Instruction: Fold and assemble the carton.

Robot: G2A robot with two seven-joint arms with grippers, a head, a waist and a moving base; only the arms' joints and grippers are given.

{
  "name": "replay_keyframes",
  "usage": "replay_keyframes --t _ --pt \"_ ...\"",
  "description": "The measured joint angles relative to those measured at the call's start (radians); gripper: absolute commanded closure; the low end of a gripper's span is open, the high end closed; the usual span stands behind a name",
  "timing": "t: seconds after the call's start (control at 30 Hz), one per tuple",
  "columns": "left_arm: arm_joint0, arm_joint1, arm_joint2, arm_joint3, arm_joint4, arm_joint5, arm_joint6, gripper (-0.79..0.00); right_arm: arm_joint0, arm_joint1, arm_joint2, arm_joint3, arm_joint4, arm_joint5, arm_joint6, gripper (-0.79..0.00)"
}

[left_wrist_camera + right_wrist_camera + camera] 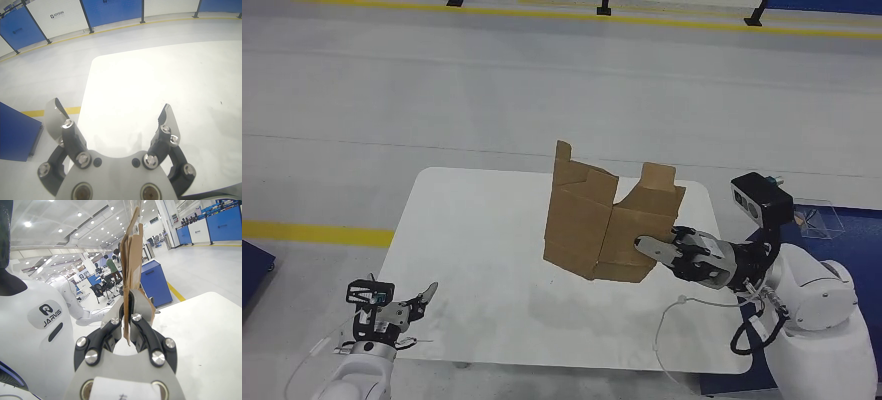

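Blue cabinet [252, 268]: at the far left you see it on the floor, well apart from the table's left edge.
Yellow floor stripe [312, 234]: it runs from the cabinet side toward the table's left edge.
Left gripper [414, 300]: your left tool hangs over the table's near-left corner. In its own wrist view [111, 106] the two fingers are spread wide with nothing between them, and only bare white tabletop lies under the gap.
Table [482, 255]: you are working on a white top with rounded corners. The left half carries nothing, and the carton stands over the right half.
Carton [592, 225]: you find brown corrugated board, collapsed nearly flat and held upright on edge, over the middle-right of the table and nearer the far edge than the near one. Its notched flaps point toward the far edge. One panel looks lighter and the next darker, with a crease between them. In the right wrist view [131, 256] you see it edge-on as thin stacked layers rising straight up from the tool. Its lowest corner hangs clear of the tabletop.
Right gripper [647, 245]: your right tool comes in from the table's right edge. Its fingers are pressed together on the carton's right-hand edge, pinching the board between the pads [127, 298].
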Motion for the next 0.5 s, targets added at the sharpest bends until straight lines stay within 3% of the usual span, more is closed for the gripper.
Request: replay_keyframes --t 0.33,0.43,0.5 --pt "0.000 0.000 0.000 0.000 0.000 0.000 0.000 -0.785 -0.021 -0.002 -0.024 0.031 0.030 0.013 -0.017 0.000" --pt "0.000 0.000 0.000 0.000 0.000 0.000 0.000 -0.785 -0.042 -0.011 -0.120 0.136 0.230 -0.006 0.013 0.000" --pt "0.000 0.000 0.000 0.000 0.000 0.000 0.000 -0.785 -0.017 -0.019 -0.208 0.204 0.456 0.033 0.123 0.000"
